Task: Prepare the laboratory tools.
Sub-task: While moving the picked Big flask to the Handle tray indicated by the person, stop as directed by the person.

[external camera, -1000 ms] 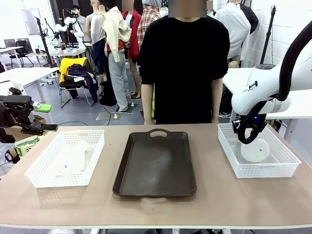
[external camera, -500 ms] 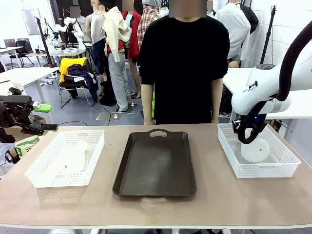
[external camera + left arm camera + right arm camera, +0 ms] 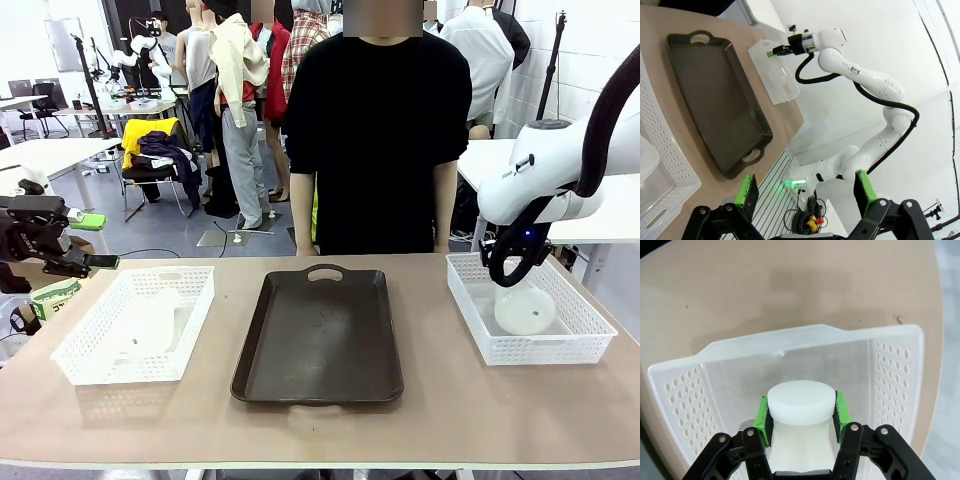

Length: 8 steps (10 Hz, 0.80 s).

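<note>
A milky-white flask (image 3: 525,310) lies tipped in the right basket (image 3: 530,351). My right gripper (image 3: 507,272) is shut on its neck. In the right wrist view the green pads (image 3: 762,413) press both sides of the flask's round top (image 3: 800,401), with my right gripper (image 3: 800,415) above the basket floor. The second flask (image 3: 150,322) lies on its side in the left basket (image 3: 92,371); its edge (image 3: 645,167) shows at the lower left of the left wrist view. My left gripper (image 3: 84,242) hangs open beyond the table's left end, with nothing between its fingers (image 3: 748,192).
A dark brown tray with handles (image 3: 318,336) lies between the baskets and holds nothing. A person in black (image 3: 380,130) stands at the far edge behind it, arms down. The left wrist view shows the tray (image 3: 715,95) and the left basket's wall (image 3: 670,150).
My right arm has risen a little and shifted slightly right, its gripper still on the flask's neck. The left gripper has stayed where it was.
</note>
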Each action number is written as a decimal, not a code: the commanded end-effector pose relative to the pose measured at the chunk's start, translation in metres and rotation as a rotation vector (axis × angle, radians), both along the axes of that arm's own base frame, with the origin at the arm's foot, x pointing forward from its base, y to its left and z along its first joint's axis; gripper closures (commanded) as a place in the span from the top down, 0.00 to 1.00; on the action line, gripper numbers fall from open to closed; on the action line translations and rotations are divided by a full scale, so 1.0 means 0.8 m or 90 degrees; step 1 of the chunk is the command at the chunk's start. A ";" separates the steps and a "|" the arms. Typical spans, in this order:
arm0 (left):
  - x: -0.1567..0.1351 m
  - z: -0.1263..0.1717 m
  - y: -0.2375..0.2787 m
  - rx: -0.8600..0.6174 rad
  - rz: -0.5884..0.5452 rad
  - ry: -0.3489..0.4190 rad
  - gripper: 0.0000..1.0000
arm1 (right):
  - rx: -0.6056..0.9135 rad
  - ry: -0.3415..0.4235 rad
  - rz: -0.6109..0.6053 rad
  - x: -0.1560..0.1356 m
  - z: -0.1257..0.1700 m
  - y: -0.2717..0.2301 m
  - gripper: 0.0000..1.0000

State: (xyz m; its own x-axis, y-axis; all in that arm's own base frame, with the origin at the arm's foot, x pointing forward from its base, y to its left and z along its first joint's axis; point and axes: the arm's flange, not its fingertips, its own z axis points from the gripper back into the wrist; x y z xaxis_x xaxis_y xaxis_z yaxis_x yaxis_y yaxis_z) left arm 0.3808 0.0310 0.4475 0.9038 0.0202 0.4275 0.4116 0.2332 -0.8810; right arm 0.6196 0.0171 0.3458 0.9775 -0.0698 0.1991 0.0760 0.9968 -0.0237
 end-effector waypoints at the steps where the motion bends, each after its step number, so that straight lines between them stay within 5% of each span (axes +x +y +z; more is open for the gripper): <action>1: -0.001 0.002 0.002 -0.007 -0.002 0.000 1.00 | -0.015 -0.007 -0.031 -0.024 0.021 0.007 0.00; 4: -0.001 0.002 0.002 -0.007 -0.002 0.000 1.00 | -0.012 -0.022 -0.029 -0.042 0.044 0.009 0.00; 8: -0.001 0.002 0.002 -0.007 -0.002 0.000 1.00 | -0.014 -0.004 -0.006 -0.037 0.028 0.015 0.00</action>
State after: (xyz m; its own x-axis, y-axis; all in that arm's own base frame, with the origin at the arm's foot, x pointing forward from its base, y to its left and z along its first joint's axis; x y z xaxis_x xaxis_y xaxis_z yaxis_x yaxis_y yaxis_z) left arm 0.3808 0.0310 0.4475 0.9038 0.0203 0.4276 0.4116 0.2332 -0.8810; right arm 0.5892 0.0239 0.3714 0.9755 -0.0825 0.2039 0.0886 0.9958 -0.0210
